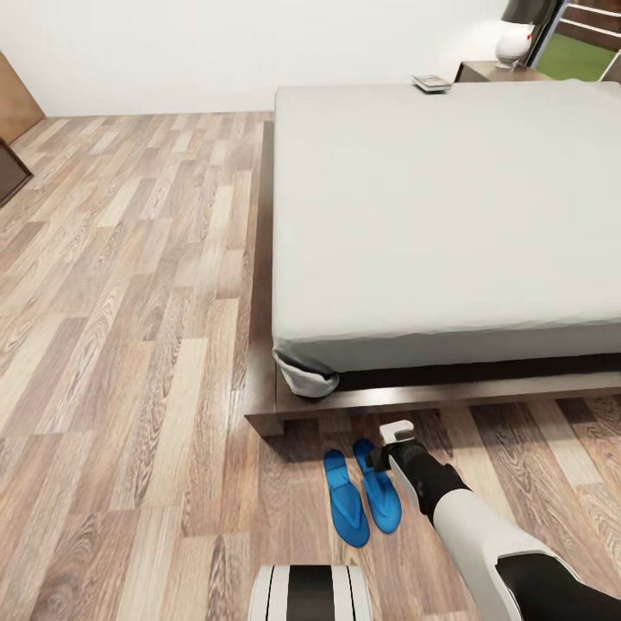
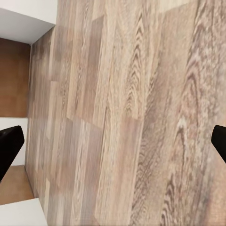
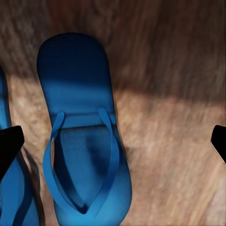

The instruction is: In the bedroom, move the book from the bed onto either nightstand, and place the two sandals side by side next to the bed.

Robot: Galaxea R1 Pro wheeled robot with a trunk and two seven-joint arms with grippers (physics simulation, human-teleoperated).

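Sandals: I see the two sandals [image 1: 362, 493] lying flat on the wood floor [image 1: 129, 345], side by side and just about touching along their inner edges, at about 6 o'clock in the head view. They sit just off the bed's foot-end corner, toes pointing away from the frame.
Sandal detail: in the right wrist view one sandal [image 3: 84, 136] lies strap-up under the camera, its blue V-strap plain to see; the edge of the second sandal [image 3: 12, 197] shows beside it.
Right gripper: I read the right gripper [image 1: 388, 448] as hovering over the heel end of the sandal nearer the arm. In its wrist view the two dark fingertips [image 3: 9, 146] stand far apart at either edge with nothing between them, so the jaws are spread wide and holding nothing.
Left gripper: in its wrist view the dark fingertips [image 2: 8, 148] also sit wide apart over bare planks, so it is spread and empty.
Book: the book [image 1: 432, 83] rests at the far edge of the mattress, at about 1 o'clock, near the nightstand.
Bed: the bed [image 1: 448, 216] has an off-white mattress on a dark wooden frame; a fold of sheet hangs at the near corner.
Nightstand: the nightstand [image 1: 483, 71] stands beyond the bed's far corner at about 1 o'clock, with a white lamp [image 1: 516, 39] on top.
Walls: a white wall [image 1: 172, 52] runs along 12 o'clock.
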